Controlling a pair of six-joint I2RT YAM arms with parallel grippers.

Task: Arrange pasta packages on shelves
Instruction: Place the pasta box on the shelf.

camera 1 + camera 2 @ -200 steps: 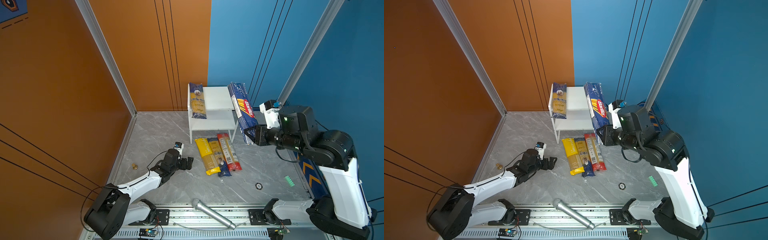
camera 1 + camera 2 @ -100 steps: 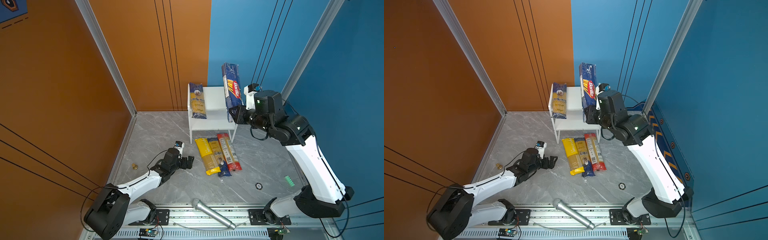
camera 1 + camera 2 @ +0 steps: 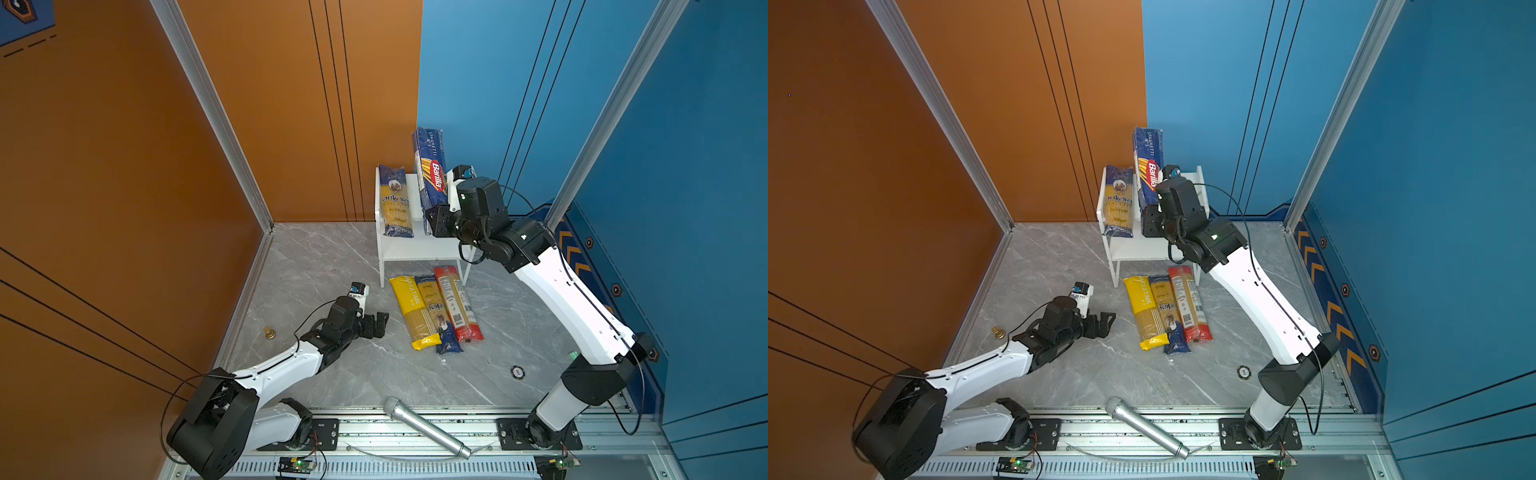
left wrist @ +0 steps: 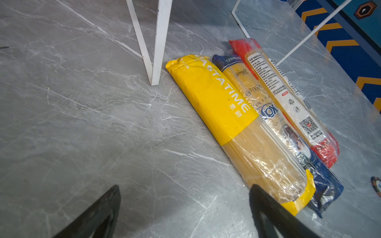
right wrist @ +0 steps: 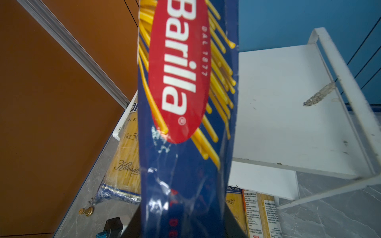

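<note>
Silver microphone (image 3: pixel 428 429) lies at an angle across the front rail (image 3: pixel 353 434), its head at the edge of the grey marbled surface (image 3: pixel 332 257); confirmed in both top views. Small brass-coloured item (image 3: pixel 269 333) stands on the surface just beside the orange wall (image 3: pixel 124 187). Round dark disc (image 3: pixel 517 372) with a pale centre lies flat, apart from the microphone head. Orange chevrons (image 3: pixel 569 249) run along the base of the blue wall (image 3: pixel 685 166). Circuit board (image 3: pixel 297 463) at the front edge shows a green light.
</note>
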